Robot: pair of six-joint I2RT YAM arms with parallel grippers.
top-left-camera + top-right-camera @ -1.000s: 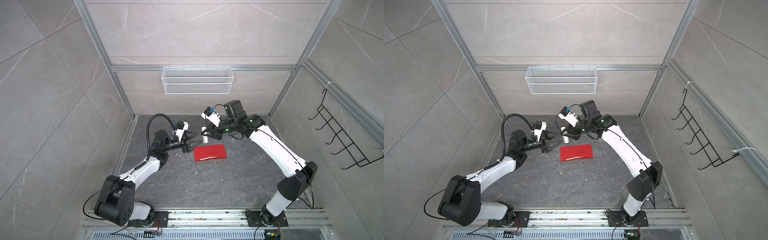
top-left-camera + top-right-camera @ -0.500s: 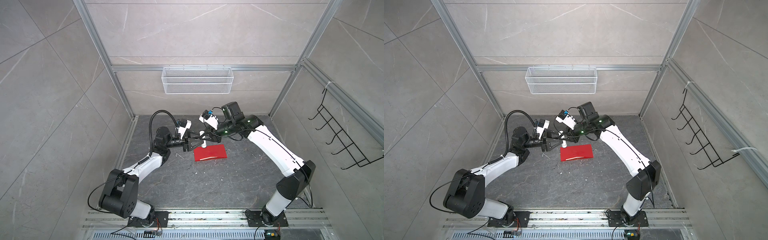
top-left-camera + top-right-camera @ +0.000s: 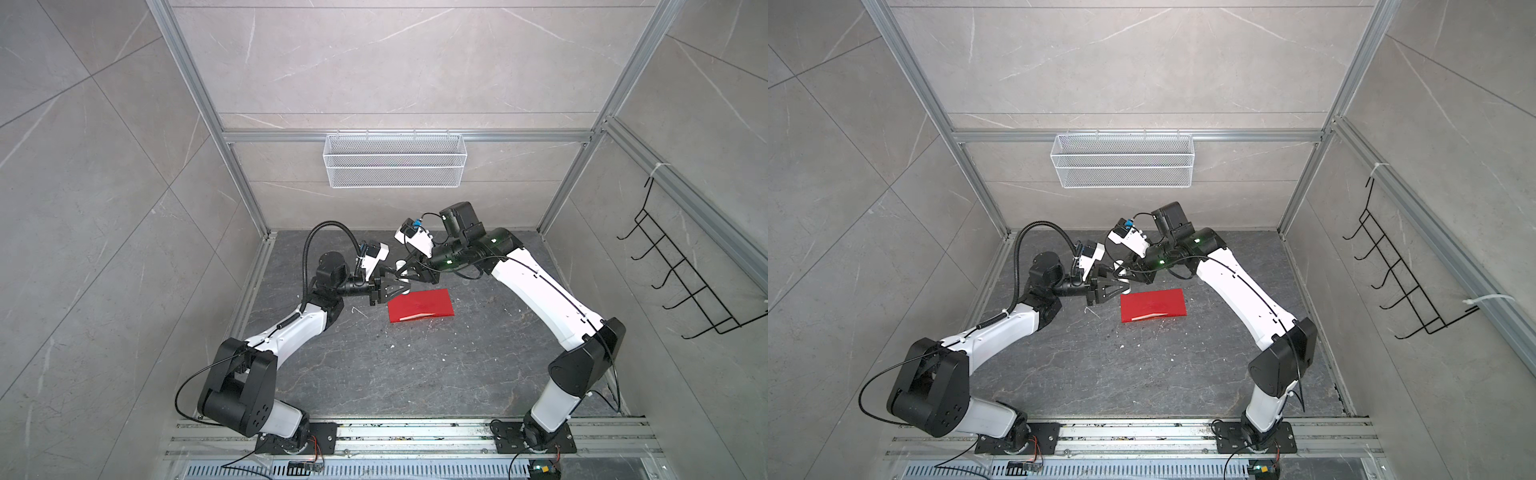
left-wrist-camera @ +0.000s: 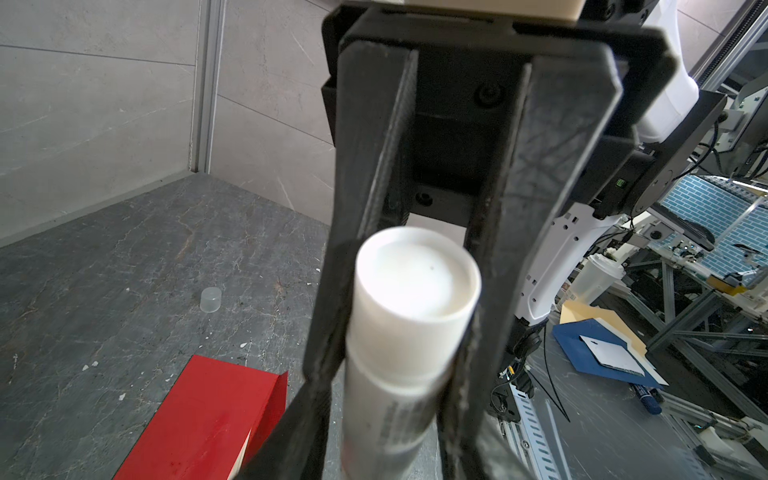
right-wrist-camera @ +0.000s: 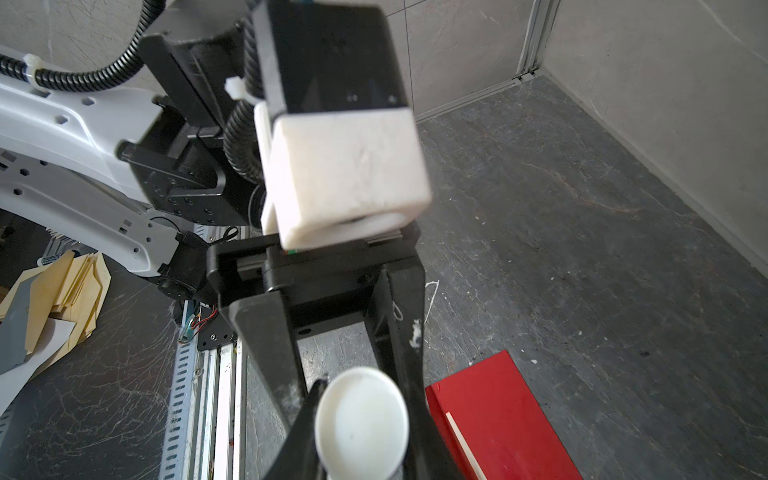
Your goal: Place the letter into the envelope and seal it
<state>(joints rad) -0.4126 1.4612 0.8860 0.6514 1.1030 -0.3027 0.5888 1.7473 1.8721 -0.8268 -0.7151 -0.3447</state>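
The red envelope (image 3: 419, 309) (image 3: 1152, 305) lies flat on the dark floor, flap folded down. A thin tan strip (image 5: 459, 432) shows along one edge; otherwise the letter is hidden. Just behind the envelope's left end both grippers meet at a white glue stick (image 3: 400, 264) (image 4: 415, 291) (image 5: 361, 419) that stands raised off the floor. My right gripper (image 3: 400, 275) (image 5: 361, 457) is shut on the tube. My left gripper (image 3: 405, 286) (image 4: 386, 457) has its jaws close around the tube's lower part, with a sliver of floor still showing on one side.
A small clear cap (image 4: 210, 299) stands on the floor beyond the envelope. A white wire basket (image 3: 395, 160) hangs on the back wall and a black hook rack (image 3: 685, 282) on the right wall. White crumbs dot the floor.
The two grippers came together behind the envelope's left end. The left jaws moved in around the glue stick and narrowed. The right gripper kept its hold.
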